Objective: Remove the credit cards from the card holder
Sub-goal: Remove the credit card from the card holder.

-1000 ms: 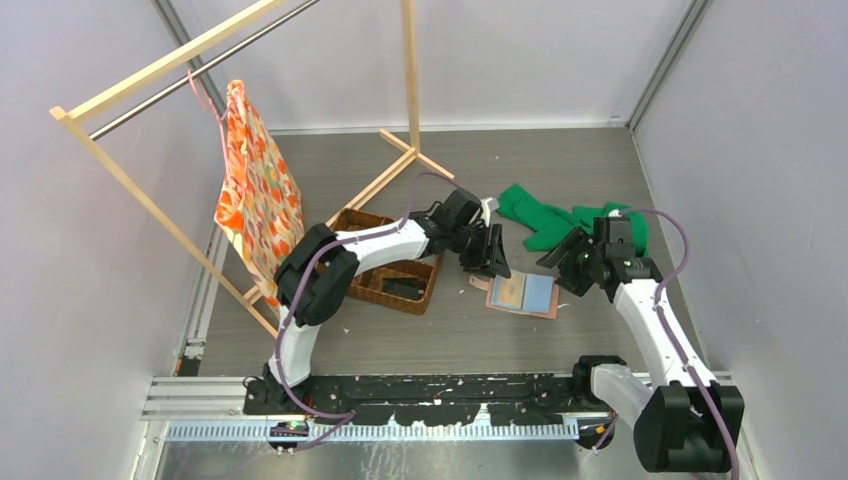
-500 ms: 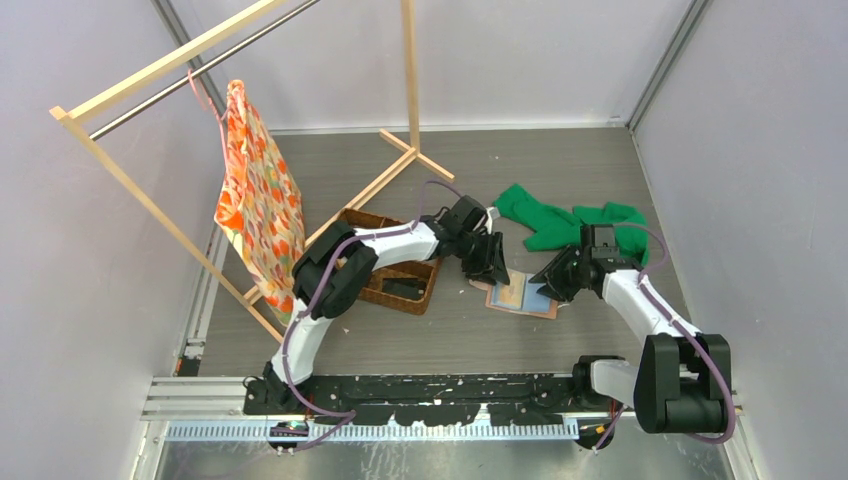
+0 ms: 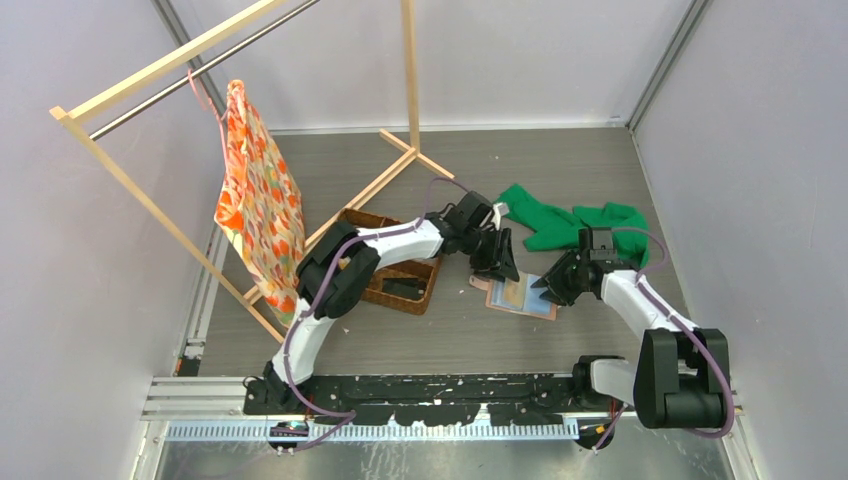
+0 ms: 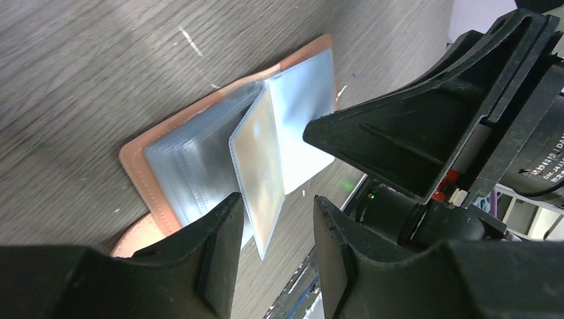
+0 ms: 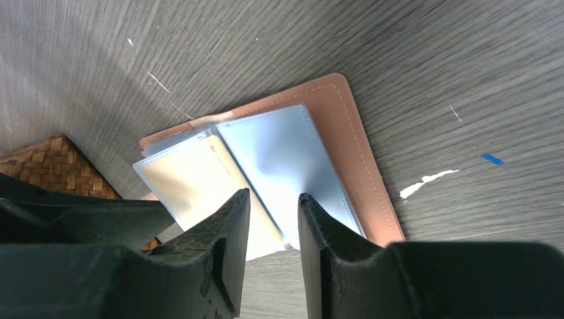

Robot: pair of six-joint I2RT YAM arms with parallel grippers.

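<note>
The card holder (image 3: pixel 518 296) lies open and flat on the grey table, a salmon-pink cover (image 5: pixel 346 133) with clear sleeves fanned up from it. One raised sleeve (image 4: pixel 261 166) shows a yellowish card (image 5: pixel 193 183) inside. My left gripper (image 3: pixel 497 266) is at the holder's far left edge. It is open (image 4: pixel 278 214), and the raised sleeve's corner hangs between its fingers without touching them. My right gripper (image 3: pixel 548 287) is at the holder's right edge, open (image 5: pixel 273 197). It straddles the near edge of the sleeves where the yellowish and pale blue pages meet.
A brown woven basket (image 3: pixel 395 272) sits just left of the holder, under the left arm. A green cloth (image 3: pixel 560 225) lies behind the right gripper. A wooden rack (image 3: pixel 400 160) with an orange patterned cloth (image 3: pixel 255 200) stands at the back left.
My right gripper has come down leftward to the holder's right edge and narrowed its jaws. The left gripper has shifted slightly right at the holder's far edge.
</note>
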